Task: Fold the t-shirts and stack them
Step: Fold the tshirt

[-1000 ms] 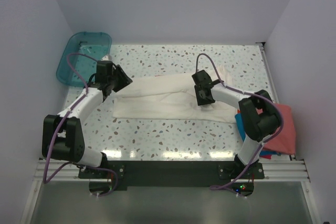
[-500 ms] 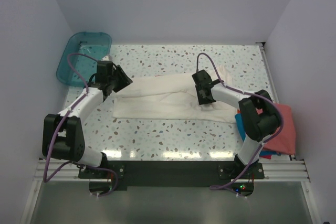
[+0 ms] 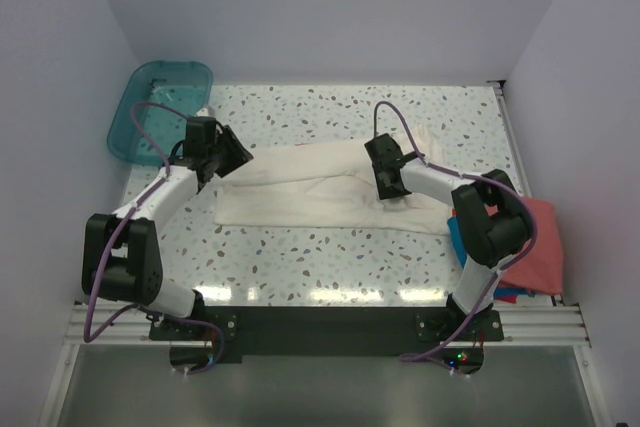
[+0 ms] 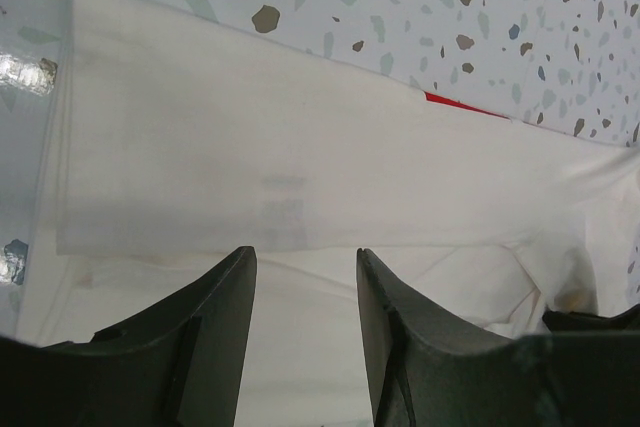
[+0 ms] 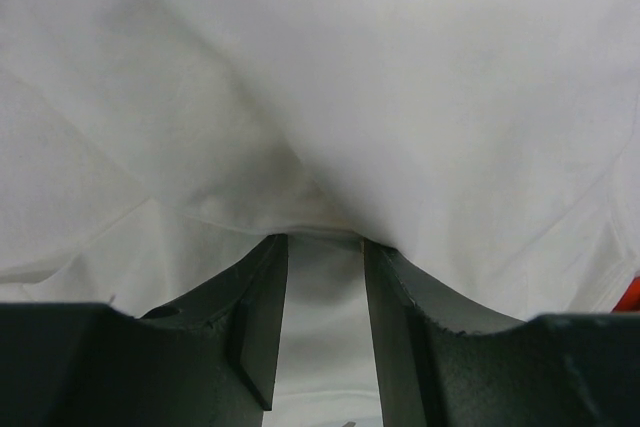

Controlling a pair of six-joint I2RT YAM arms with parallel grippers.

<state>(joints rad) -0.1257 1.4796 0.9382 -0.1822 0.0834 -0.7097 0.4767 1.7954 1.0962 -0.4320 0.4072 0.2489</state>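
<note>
About to pinch cream-white t-shirt (image 3: 290,202) — right pincer (image 5: 326,244)

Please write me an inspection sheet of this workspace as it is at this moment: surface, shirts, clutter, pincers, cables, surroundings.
Surface: speckled table, with glare along the near edge.
Job's things: cream-white shirt lies mid-table, folded into a long band, and a red mark peeks out at its fold. The salmon-red shirt lies over a blue shirt at the right edge.
Clutter: teal tub at the far left corner.
Grippers: left pincer is at the band's left end, fingers apart, gripping nothing. Right pincer is about to pinch a bunched fold of the same shirt.
Cables: a purple cable loops along each arm.
Surroundings: plain white walls; nothing else seen.
</note>
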